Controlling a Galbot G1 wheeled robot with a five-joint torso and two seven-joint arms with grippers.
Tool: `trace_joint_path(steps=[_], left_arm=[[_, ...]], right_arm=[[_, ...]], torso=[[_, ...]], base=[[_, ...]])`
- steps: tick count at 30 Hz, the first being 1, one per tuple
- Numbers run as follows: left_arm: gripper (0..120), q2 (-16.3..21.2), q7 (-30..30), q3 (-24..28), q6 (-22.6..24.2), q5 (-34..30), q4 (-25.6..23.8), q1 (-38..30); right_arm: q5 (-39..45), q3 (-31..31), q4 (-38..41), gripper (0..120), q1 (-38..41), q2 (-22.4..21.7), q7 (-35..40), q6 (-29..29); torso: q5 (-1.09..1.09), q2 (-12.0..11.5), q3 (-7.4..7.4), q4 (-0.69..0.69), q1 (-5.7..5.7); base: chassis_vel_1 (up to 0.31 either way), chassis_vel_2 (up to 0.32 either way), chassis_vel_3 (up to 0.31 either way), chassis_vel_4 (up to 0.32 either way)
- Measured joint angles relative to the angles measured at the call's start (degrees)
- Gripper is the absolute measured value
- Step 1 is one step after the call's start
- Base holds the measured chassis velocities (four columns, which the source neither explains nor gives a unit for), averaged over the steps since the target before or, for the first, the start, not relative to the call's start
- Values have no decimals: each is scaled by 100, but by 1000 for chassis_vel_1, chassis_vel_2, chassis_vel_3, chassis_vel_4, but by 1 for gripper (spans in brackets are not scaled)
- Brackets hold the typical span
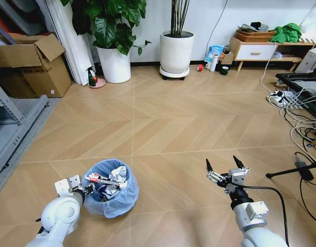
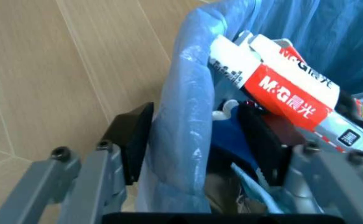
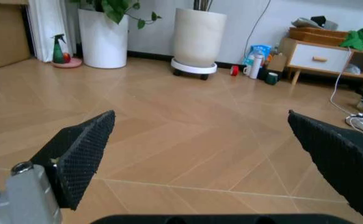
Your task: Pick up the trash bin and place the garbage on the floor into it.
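Note:
The trash bin (image 1: 114, 198) with its pale blue bag liner stands on the floor (image 1: 173, 128) at the lower left of the head view. Garbage (image 1: 107, 181) fills it: a long red-and-white wrapper and white tissue wads. My left gripper (image 1: 87, 189) is partly open astride the bin's near rim. In the left wrist view one finger (image 2: 133, 140) is outside the liner (image 2: 184, 140) and the other inside, beside the red-white wrapper (image 2: 281, 88). My right gripper (image 1: 222, 167) hangs open over bare floor to the right, with nothing between its pads (image 3: 82, 154).
Two big white plant pots (image 1: 176, 51) stand at the far wall, with a spray bottle (image 1: 91, 77) by the left one. A low wooden cabinet (image 1: 255, 49) with a bottle and mug beside it is at the far right. Cables and a power strip (image 1: 281, 98) lie at the right. Cardboard boxes (image 1: 34, 64) sit at the left.

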Motion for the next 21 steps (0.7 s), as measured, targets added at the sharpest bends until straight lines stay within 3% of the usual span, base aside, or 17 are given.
trace_joint_path(steps=[1,4,7,13,16,18,21], left_arm=[[56,0,0,0,0,0,0,0],[74,18,-151,-34,-33,85,-183,102],[84,42,-204,-101,-39,186,-325,204],[98,60,-132,-206,-69,463,-515,346],[110,57,224,-358,-274,1237,-810,577],[111,50,335,-388,-380,1514,-883,633],[114,-4,856,-490,-1036,2429,-1045,790]], right_arm=[[0,0,0,100,0,0,0,0],[11,27,1,100,10,-13,-1,10],[17,47,6,100,13,-23,-2,11],[33,70,22,100,19,-25,-2,9],[116,143,70,100,76,-22,4,-98],[163,170,98,100,97,-24,11,-159],[365,276,210,100,149,-42,41,-393]], torso=[[0,0,0,0,0],[0,0,0,0,0],[0,0,0,0,0],[0,0,0,0,0],[1,0,0,0,0],[0,0,0,0,0],[1,0,0,1,0]], base=[[0,0,0,0],[0,0,0,0],[0,0,0,0],[0,0,0,0],[0,0,0,0],[0,0,0,0],[0,0,0,0]])
